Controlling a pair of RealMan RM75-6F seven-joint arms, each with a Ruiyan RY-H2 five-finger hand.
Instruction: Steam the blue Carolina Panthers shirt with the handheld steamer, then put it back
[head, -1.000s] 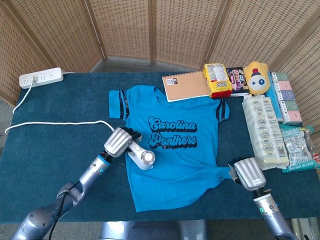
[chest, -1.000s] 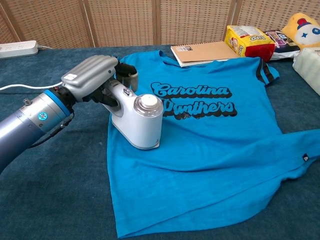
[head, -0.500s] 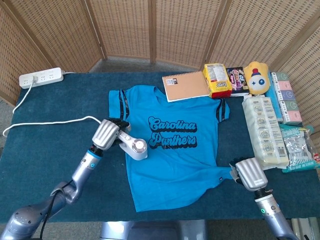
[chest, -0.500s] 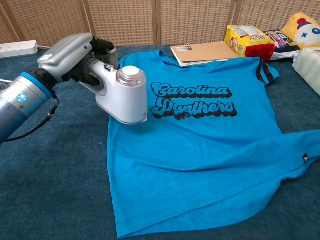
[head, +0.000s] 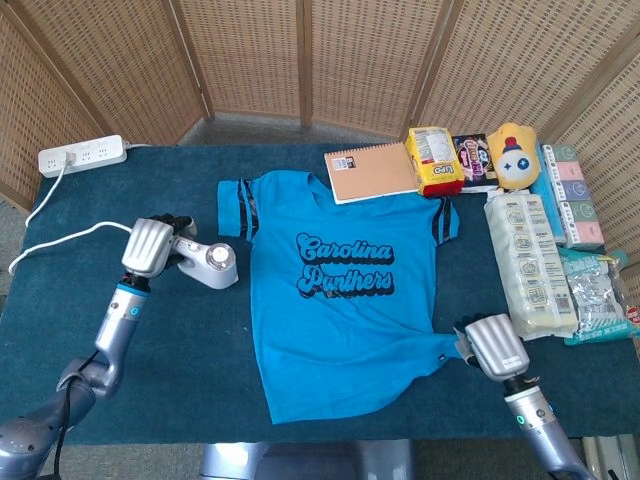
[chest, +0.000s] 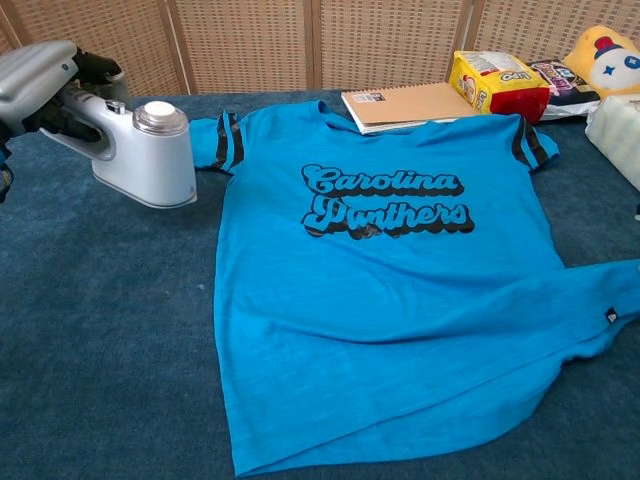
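shirt (head: 345, 300): blue, "Carolina Panthers" print up, spread flat mid-surface, collar toward far edge, hem toward near edge.
steamer (head: 205, 262): white, handheld, upright just left of the shirt's sleeve, toward the surface's left edge.

Shirt (head: 345, 300): centre of the frame, flat on the table (head: 120, 340).
Steamer (head: 205, 262): left of the shirt, above the table, in the left hand (head: 148, 248).
Power strip (head: 82, 156): upper left.
Notebook (head: 372, 170): above the shirt.
Right hand (head: 496, 346): lower right, at the shirt's corner.
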